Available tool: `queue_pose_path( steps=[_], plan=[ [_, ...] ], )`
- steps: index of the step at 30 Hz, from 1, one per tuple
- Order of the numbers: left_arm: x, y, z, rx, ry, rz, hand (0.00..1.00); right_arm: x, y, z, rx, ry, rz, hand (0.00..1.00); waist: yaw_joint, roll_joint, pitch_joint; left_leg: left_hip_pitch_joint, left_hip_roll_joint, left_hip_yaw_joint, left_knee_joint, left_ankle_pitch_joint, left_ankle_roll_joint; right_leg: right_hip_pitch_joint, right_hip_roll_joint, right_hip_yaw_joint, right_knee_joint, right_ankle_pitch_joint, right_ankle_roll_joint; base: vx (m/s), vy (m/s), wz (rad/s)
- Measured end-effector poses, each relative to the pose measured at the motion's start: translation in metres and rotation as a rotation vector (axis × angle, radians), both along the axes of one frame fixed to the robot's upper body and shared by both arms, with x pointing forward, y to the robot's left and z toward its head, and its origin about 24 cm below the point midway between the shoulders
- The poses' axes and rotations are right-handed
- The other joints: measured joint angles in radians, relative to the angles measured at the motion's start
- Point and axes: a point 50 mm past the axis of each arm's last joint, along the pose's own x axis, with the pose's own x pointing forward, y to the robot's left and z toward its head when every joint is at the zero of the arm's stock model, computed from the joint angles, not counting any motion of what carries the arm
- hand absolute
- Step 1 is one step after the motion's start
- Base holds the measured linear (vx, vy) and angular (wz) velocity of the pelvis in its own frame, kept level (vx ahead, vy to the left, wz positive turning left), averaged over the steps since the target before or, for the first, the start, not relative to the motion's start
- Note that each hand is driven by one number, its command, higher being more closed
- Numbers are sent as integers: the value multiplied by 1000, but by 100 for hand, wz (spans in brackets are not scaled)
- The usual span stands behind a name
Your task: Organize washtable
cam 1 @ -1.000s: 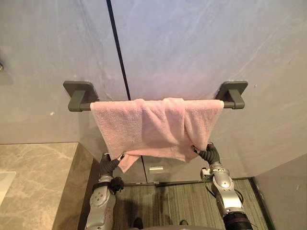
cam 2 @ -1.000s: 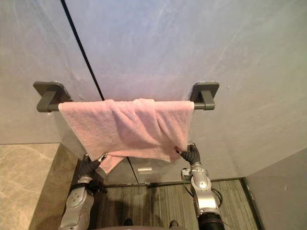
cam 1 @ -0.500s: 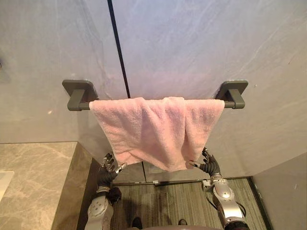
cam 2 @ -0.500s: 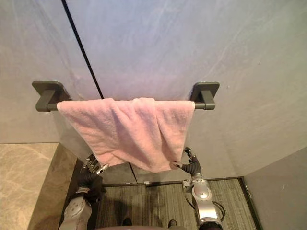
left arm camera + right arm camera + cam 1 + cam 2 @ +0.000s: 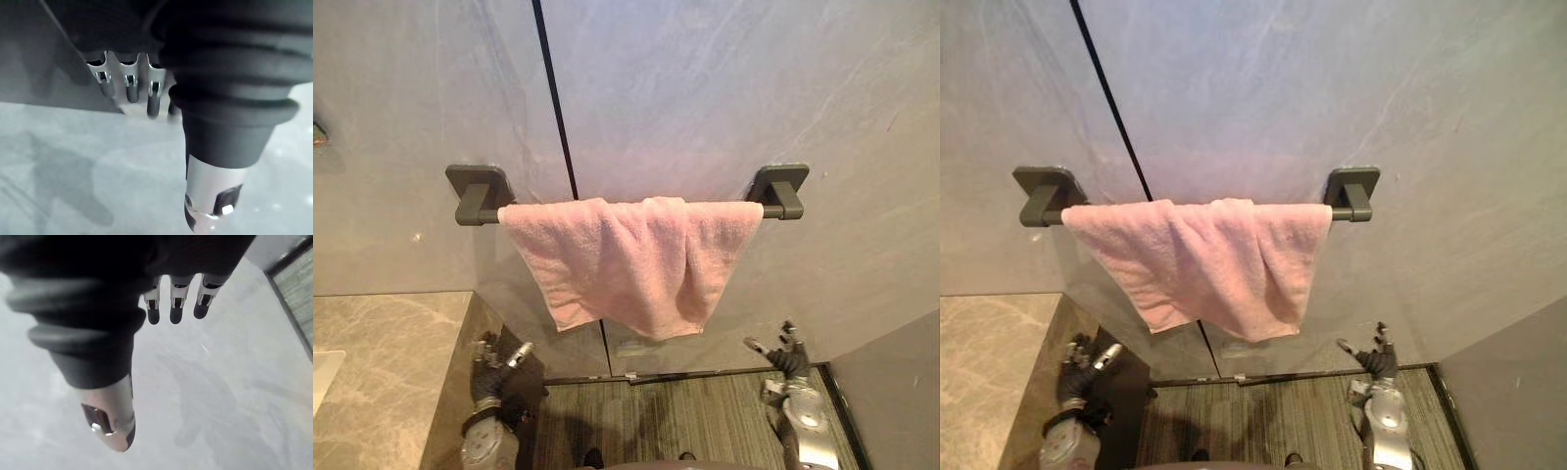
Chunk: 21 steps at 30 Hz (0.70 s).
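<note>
Left robot hand (image 5: pixel 491 358) and right robot hand (image 5: pixel 785 356), two in all, are raised below the towel (image 5: pixel 626 262), each apart from it with fingers spread and nothing grasped. One pink towel hangs over one dark grey rail (image 5: pixel 487 215), covering nearly its whole length between two brackets (image 5: pixel 476 188) fixed to the grey wall (image 5: pixel 705 88). The cloth is bunched into folds near the middle, and its lower edge runs unevenly, lowest right of centre.

The left wrist view shows that hand's fingers (image 5: pixel 131 88) straight and its thumb (image 5: pixel 211 196) extended, with pale grey surface beyond. The right wrist view shows the same posture: fingers (image 5: pixel 176 308) straight, none curled.

One black vertical seam (image 5: pixel 551 98) divides the wall behind the rail. One marble table (image 5: pixel 382 372) lies at lower left, and striped floor (image 5: pixel 656 416) lies between the two hands.
</note>
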Motion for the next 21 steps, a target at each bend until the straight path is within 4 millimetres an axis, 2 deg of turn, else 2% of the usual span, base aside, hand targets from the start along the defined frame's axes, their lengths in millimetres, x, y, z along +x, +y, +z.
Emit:
queue_pose_path(
  steps=[1, 2, 3, 5, 6, 7, 8, 10, 11, 14, 17, 18, 20, 21],
  plan=[
    [3, 0, 11, 8, -53, 10, 0, 0, -9, 14, -33, -55, -34, 0, -3, 1, 1, 5, 0, 0, 0, 0, 0, 5, 0, 0, 0, 0, 0, -32, -13, -2],
    [4, 0, 16, 12, -77, 15, 0, 0, -12, 20, -46, -76, -47, 0, -4, 1, 1, 8, 0, 0, 0, -1, -1, 8, 0, 0, 0, 0, 0, 0, 0, 0],
    [9, 1, 34, 31, -159, 20, 0, 0, -20, 37, -86, -140, -85, 0, -4, 2, 1, 16, 1, 0, 0, -2, -2, 14, 1, 0, 0, -2, 0, 0, 0, 0],
    [11, 5, 53, 70, -242, 32, 0, 2, -24, 54, -123, -208, -93, 0, -6, 3, 0, 20, 1, 0, 0, -2, -2, 17, 1, 0, 1, -4, 1, -16, -9, 0],
    [11, 9, 70, 107, -314, 48, 0, 3, -25, 69, -156, -269, -92, 0, -7, 4, 1, 21, 1, 0, 0, -2, -2, 17, 1, 0, 2, -4, 1, -31, -20, 0],
    [10, 12, 84, 136, -376, 61, 0, 4, -25, 82, -176, -331, -88, 0, -7, 4, 1, 21, 1, 0, 0, -2, -2, 18, 0, 0, 3, -4, 2, 0, 0, 0],
    [9, 13, 89, 149, -401, 66, 0, 5, -24, 88, -183, -362, -85, 0, -7, 4, 1, 22, 0, -1, 0, -2, -2, 18, 0, 0, 3, -5, 2, 0, 0, 0],
    [11, 12, 112, 193, -507, 55, 0, 12, -19, 119, -207, -520, -63, 0, -5, 4, 2, 35, -1, 0, 1, -4, 0, 31, -2, 0, 4, -5, 3, 0, 0, 0],
    [12, 11, 116, 197, -528, 51, 0, 13, -17, 125, -213, -550, -57, 0, -5, 4, 2, 40, -2, 0, 1, -5, 1, 35, -2, 0, 4, -6, 4, 0, 0, 0],
    [14, 2, 148, 248, -685, 10, 0, 23, 4, 172, -272, -782, 74, 0, -3, 4, 1, 55, -4, 1, 1, -9, 2, 46, -4, 3, 11, -12, 7, -40, -8, -2],
    [17, -6, 169, 285, -785, -45, 0, 23, 21, 197, -273, -928, 184, 0, -2, 4, 1, 57, -4, 1, 1, -9, 2, 46, -4, 3, 17, -14, 6, 0, 0, 0],
    [17, -12, 179, 298, -837, -85, 0, 24, 33, 210, -256, -1010, 261, 0, -2, 4, 1, 58, -4, 2, 1, -9, 3, 46, -5, 4, 17, -14, 6, 0, 0, 0],
    [18, -22, 187, 304, -880, -151, 0, 21, 44, 221, -245, -1080, 347, 0, -2, 3, 1, 60, -4, 2, 1, -9, 3, 48, -5, 4, 18, -14, 6, 0, 0, 0],
    [18, -31, 194, 289, -926, -220, 0, 19, 57, 229, -227, -1136, 438, 0, -2, 3, 1, 62, -4, 2, 1, -9, 3, 50, -5, 4, 18, -14, 6, 0, 0, 0]
  ],
)
